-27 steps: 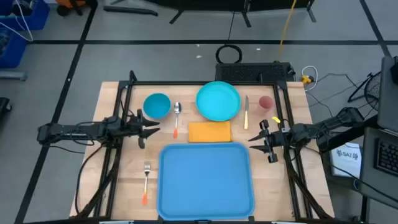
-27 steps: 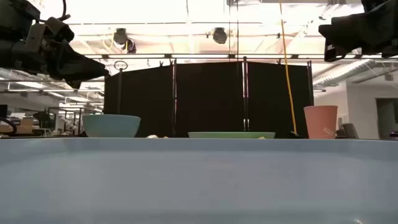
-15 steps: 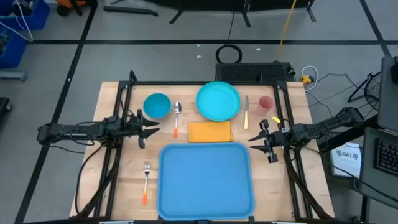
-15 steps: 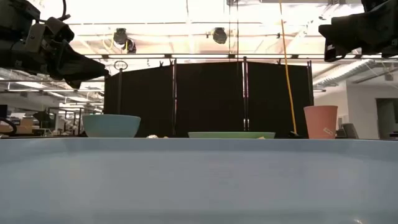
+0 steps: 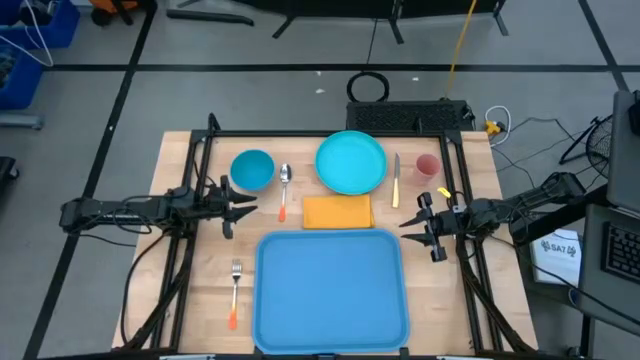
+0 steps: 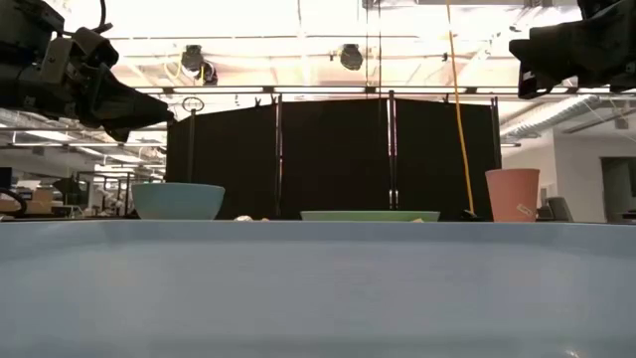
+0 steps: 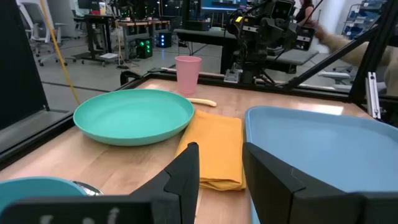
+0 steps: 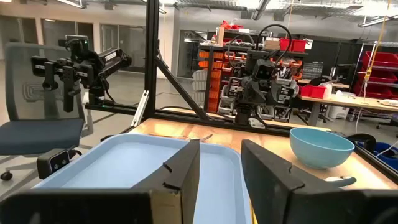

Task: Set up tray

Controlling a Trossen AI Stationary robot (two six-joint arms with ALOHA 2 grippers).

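Against the table's near edge lay the tray (image 5: 332, 288), empty, bare wood flanking it. Left gripper (image 5: 243, 207) and right gripper (image 5: 411, 222) hovered beside its far corners, jaws parted, holding nothing.

Robotics lab: parts shelving (image 8: 217, 46), workbenches (image 7: 112, 28), office chair (image 8: 37, 99).

Grey floor (image 5: 250, 90) with black lines — black partition (image 6: 333, 154), ceiling lamps (image 6: 350, 57).

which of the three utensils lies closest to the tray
The fork, lying just off the tray's left rim. The spoon and knife lie farther back, flanking the plate.
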